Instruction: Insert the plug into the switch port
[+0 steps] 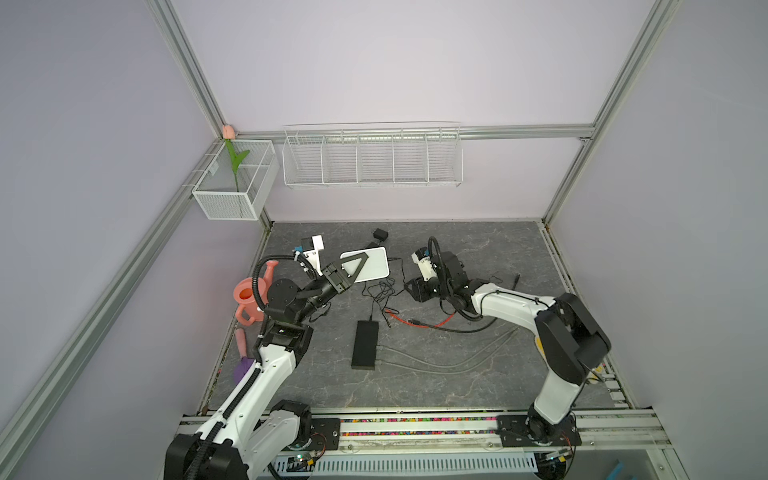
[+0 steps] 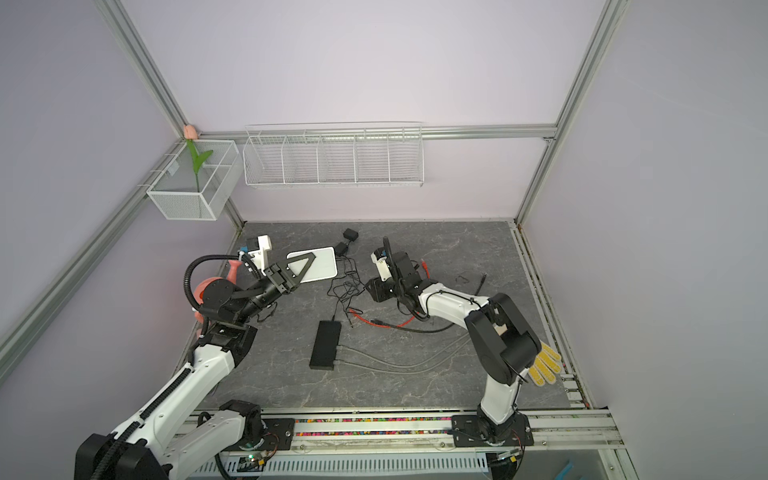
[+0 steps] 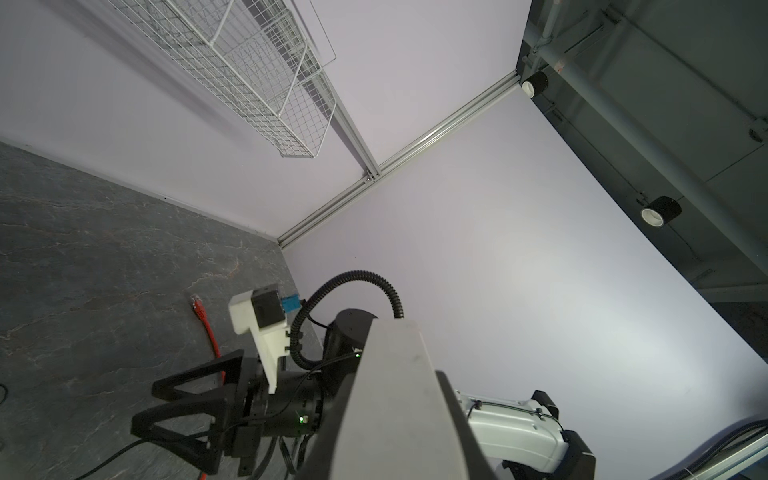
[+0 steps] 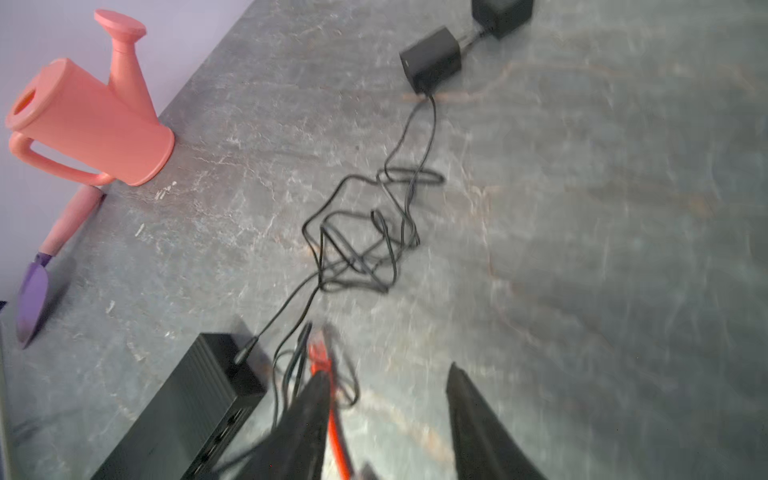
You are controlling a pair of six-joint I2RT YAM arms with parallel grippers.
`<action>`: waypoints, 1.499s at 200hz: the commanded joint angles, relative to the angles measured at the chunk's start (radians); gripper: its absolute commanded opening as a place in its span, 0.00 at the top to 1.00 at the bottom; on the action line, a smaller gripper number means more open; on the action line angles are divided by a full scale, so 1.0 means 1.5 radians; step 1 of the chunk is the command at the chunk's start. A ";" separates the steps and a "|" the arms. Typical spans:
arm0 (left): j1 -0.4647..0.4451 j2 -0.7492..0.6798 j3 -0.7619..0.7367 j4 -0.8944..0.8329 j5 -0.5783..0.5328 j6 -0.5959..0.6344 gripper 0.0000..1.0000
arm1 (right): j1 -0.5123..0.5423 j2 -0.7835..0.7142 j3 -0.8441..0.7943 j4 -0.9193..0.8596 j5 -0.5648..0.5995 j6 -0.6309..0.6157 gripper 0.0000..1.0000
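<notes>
Right gripper (image 4: 388,371) part-open, pinching nothing (view blurred); red plug (image 4: 319,356) just past one fingertip (image 4: 318,388), axis along the fingers, switch (image 4: 187,407) beside it. Left gripper (image 1: 365,259), clamping white box (image 1: 376,268), sits farther.

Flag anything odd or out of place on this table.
The thin black cord lies in a tangled heap between the power adapter and the black switch. A pink watering can and purple trowel look foreign to a cabling job.
</notes>
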 commanded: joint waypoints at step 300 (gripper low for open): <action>0.125 0.024 -0.059 0.105 -0.062 -0.067 1.00 | -0.041 0.325 0.681 -0.322 0.095 -0.109 0.62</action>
